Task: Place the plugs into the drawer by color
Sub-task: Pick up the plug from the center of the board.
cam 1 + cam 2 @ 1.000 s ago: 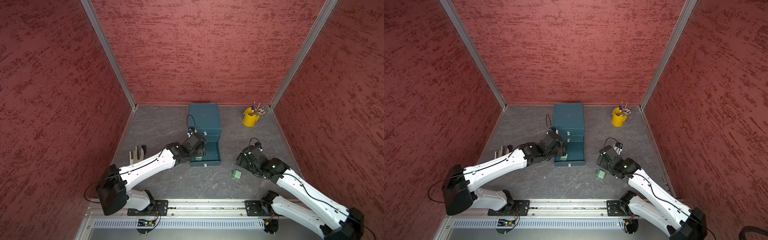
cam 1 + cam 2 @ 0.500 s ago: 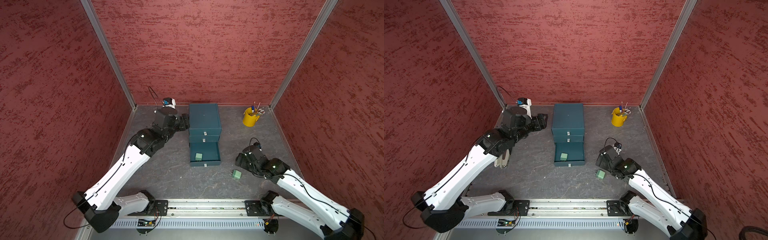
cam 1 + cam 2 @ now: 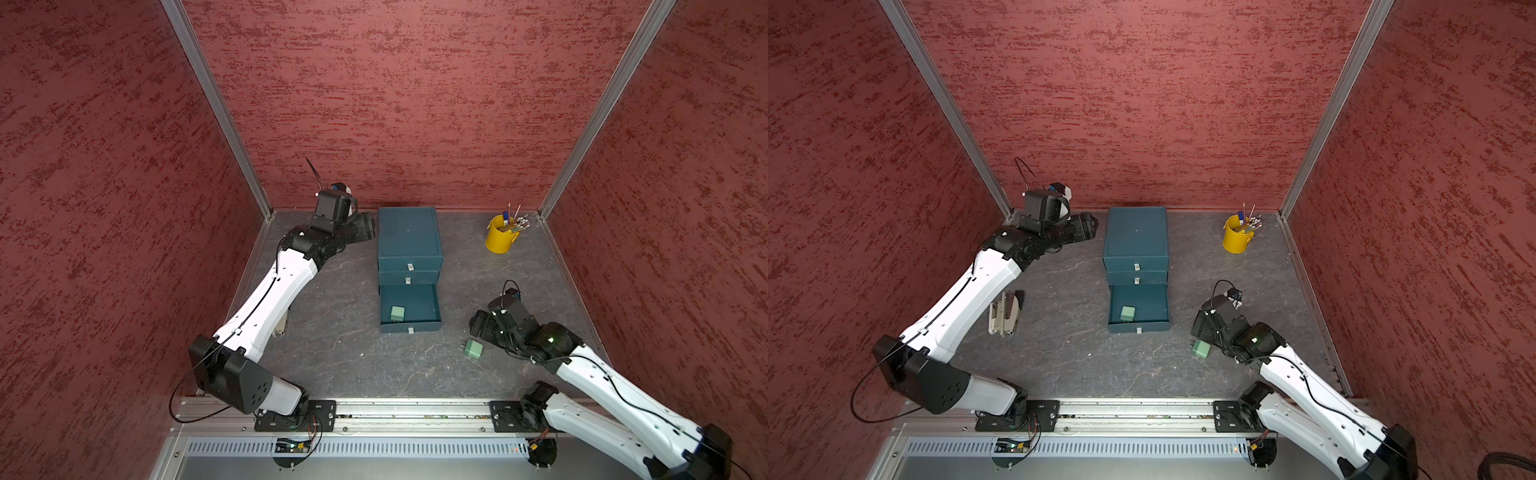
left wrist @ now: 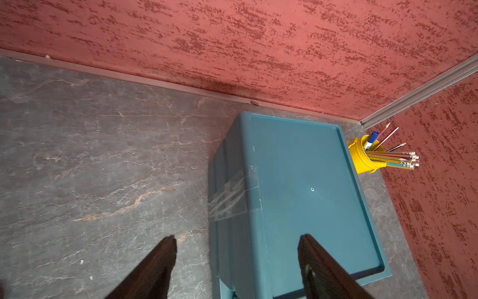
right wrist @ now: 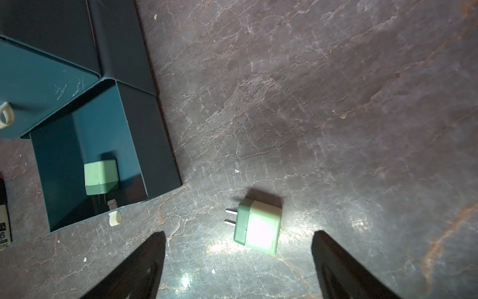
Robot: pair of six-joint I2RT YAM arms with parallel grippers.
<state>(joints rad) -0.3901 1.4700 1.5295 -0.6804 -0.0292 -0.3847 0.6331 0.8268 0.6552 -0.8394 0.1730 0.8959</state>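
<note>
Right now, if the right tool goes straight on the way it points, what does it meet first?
Probably the green plug lying on the table, just ahead of the open right tool and in line with its gap. Depth is unclear, so the table beside it could come first.

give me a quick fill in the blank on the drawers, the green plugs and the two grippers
1. Only the ____ drawer of the chest is pulled out.
2. The open drawer holds one plug, coloured ____.
3. A matching plug lies on the table near the right gripper, whose jaws are ____.
4. The left gripper holds ____.

Missing words: bottom; green; open; nothing
</note>
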